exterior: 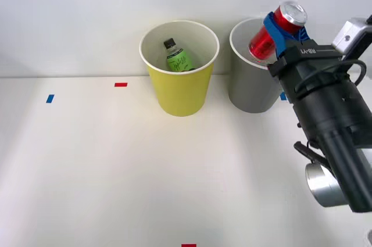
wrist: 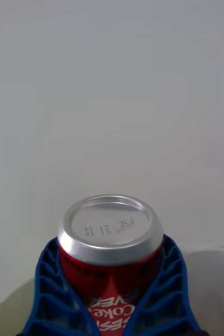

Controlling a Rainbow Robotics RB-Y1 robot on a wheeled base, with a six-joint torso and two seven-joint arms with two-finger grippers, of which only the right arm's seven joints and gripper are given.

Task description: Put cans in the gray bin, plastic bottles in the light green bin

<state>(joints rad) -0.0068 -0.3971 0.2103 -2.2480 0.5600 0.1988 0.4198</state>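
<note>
My right gripper [exterior: 278, 33] is shut on a small red can [exterior: 276, 31] with a silver end, holding it tilted in the air above the open mouth of the gray bin [exterior: 250, 93]. In the right wrist view the can [wrist: 110, 247] sits between my blue ribbed fingers [wrist: 51, 294], silver end toward the camera, with the gray bin's rim [wrist: 216, 254] below. The plastic bottle [exterior: 178, 58], black cap and green label, leans inside the light green bin [exterior: 177, 93], which stands left of the gray bin.
Both bins stand at the back of the white table near a pale wall. Small tape marks lie on the table: blue [exterior: 50, 99], red [exterior: 120, 84], and red [exterior: 188, 245] at the front edge. My arm fills the right side.
</note>
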